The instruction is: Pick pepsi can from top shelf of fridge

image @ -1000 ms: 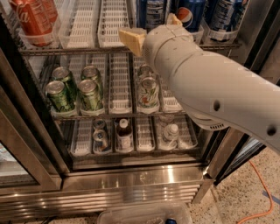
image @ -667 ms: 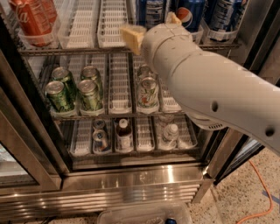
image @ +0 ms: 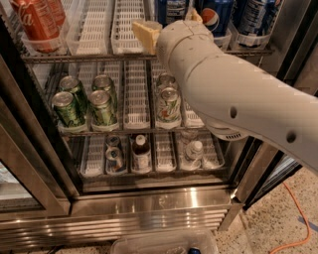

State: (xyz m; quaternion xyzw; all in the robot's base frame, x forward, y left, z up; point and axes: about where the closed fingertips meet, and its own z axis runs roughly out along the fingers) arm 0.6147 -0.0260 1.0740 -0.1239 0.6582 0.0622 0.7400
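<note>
**Claw at the top shelf's front edge, Pepsi cans just right of it**

We see the gripper (image: 153,35) at the front edge of the top shelf (image: 74,57), about midway along it, over the empty white lane trays (image: 92,30). The broad white arm (image: 248,99) reaches in from the right and hides most of the claw. It is open, and nothing shows as held in it.

The pepsi can (image: 217,18), globe logo facing us, stands on the right half of that shelf, close to its front edge. It is upright, with its long axis vertical and its top cut off by the frame. From the claw it lies to the right and a little deeper into the fridge (image: 149,208), just past the wrist. Two like blue cans flank it (image: 171,9) (image: 256,15), and the left one sits directly behind the wrist. There is only the one arm, so which can it is lined up on is our guess; we judge it to be the logo can or its left neighbour.

The red Coca-Cola can (image: 39,25) stands at the shelf's left front corner, well apart. The green cans (image: 87,101) sit on the rack below.

Against the earlier frames, the claw has crept a little upward and inward toward the shelf. The cans have not moved.
</note>
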